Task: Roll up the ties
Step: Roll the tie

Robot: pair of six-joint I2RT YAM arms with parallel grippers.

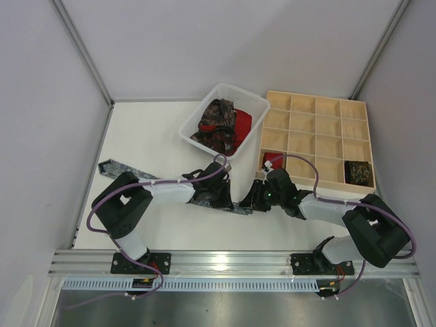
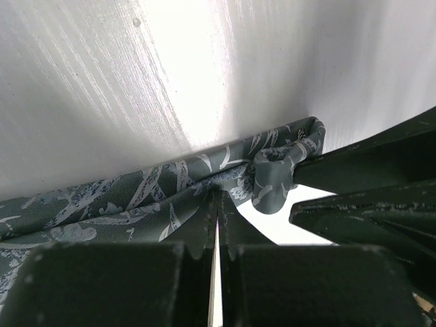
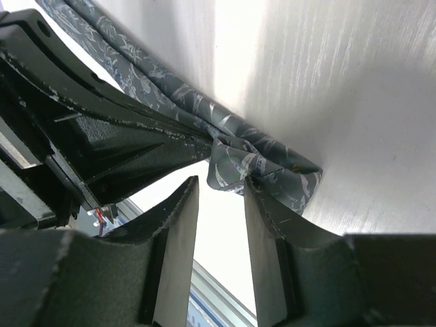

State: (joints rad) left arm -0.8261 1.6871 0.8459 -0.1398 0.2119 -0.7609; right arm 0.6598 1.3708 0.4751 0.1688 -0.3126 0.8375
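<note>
Grey patterned tie (image 1: 121, 168) lies as a loose strip on the white worktop (image 1: 146, 133), slanting from the left side toward the middle, where both arms meet over one end of it. In the left wrist view the left claw (image 2: 216, 199) has its fingers pressed together with the fabric (image 2: 136, 197) pinched at their tips. Just past them the end of the tie is curled into a small fold. The right claw (image 3: 221, 185) faces it with its fingers apart. Bare worktop shows in the gap between them, and the folded end sits just at their tips.

Behind the arms stands a white plastic basket (image 1: 242, 92) holding a dark paisley tie (image 1: 216, 119) and a red tie (image 1: 242, 124), both in a loose heap. Beside it on the right is a wooden grid tray (image 1: 317, 114). A small red roll (image 1: 272, 161) sits in its near-left compartment, and a dark patterned roll (image 1: 358, 172) in its near-right one.
</note>
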